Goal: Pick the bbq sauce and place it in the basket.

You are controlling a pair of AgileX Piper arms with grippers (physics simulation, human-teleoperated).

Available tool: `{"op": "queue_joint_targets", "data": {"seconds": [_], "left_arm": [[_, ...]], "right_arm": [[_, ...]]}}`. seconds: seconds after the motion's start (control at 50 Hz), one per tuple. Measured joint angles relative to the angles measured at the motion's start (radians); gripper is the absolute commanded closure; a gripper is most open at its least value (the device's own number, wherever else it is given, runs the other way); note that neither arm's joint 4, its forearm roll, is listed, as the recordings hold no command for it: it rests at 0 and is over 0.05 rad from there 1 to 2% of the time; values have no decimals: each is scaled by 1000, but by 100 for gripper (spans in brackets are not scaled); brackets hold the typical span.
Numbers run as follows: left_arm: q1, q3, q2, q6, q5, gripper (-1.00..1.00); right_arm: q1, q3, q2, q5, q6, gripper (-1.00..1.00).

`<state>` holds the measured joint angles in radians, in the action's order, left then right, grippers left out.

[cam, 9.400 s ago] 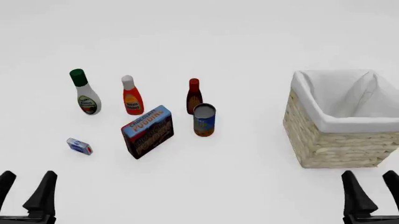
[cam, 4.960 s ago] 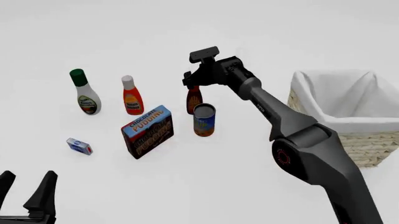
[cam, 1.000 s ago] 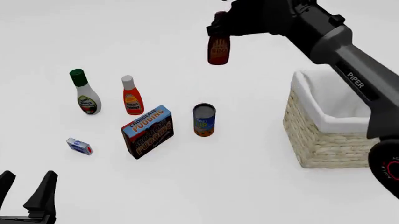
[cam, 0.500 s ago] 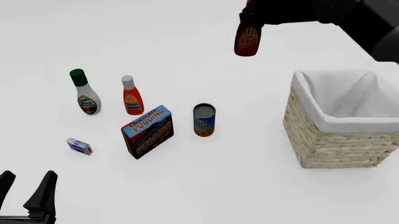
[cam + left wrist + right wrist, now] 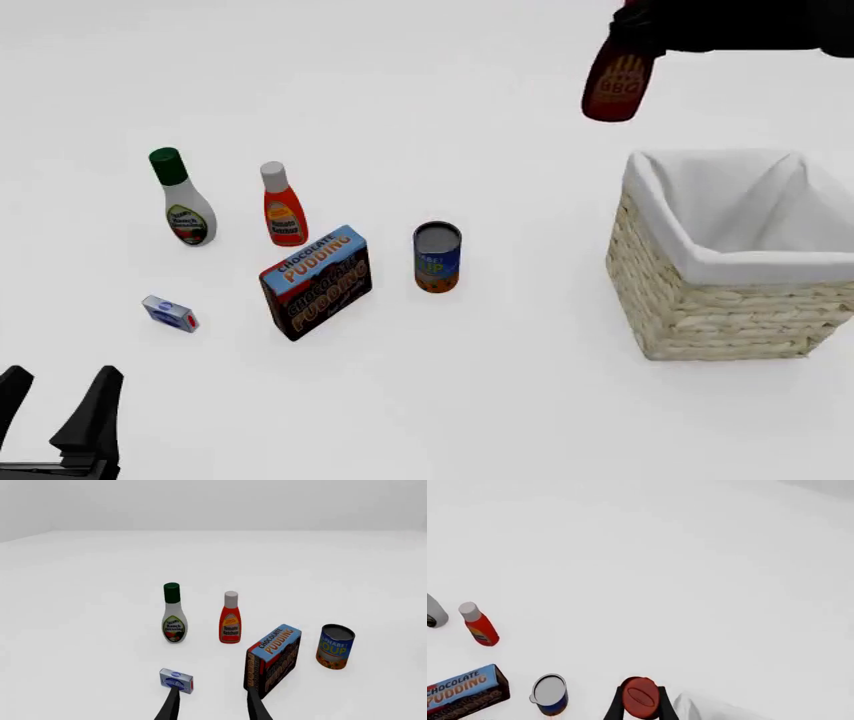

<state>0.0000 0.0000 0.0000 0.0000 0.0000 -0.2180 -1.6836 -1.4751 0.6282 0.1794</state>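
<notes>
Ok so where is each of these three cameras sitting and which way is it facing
Front view: fixed, above and behind the arms, looking forward and down at the basket; left pincer shows, right pincer grips the bbq sauce up high.
Left wrist view: low behind the left pincer, facing the ranch bottle.
Right wrist view: high, looking down past the right pincer on the sauce's cap.
Shared by all three: pudding box, soup can.

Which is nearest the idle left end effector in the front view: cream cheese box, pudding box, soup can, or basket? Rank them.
From the left end effector:
1. Cream cheese box, just ahead.
2. Pudding box, ahead and right.
3. Soup can, farther right.
4. Basket, far right.
</notes>
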Motion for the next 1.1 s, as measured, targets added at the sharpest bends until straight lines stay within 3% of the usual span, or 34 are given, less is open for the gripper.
{"op": "queue_joint_targets", "data": {"seconds": [0.7,1.1], "left_arm": [[0,0,0,0,0,-100],[0,0,0,0,0,-100]], "right_arm": [[212,204,225,1,5,100],[312,340,269,-58,18,100]]}}
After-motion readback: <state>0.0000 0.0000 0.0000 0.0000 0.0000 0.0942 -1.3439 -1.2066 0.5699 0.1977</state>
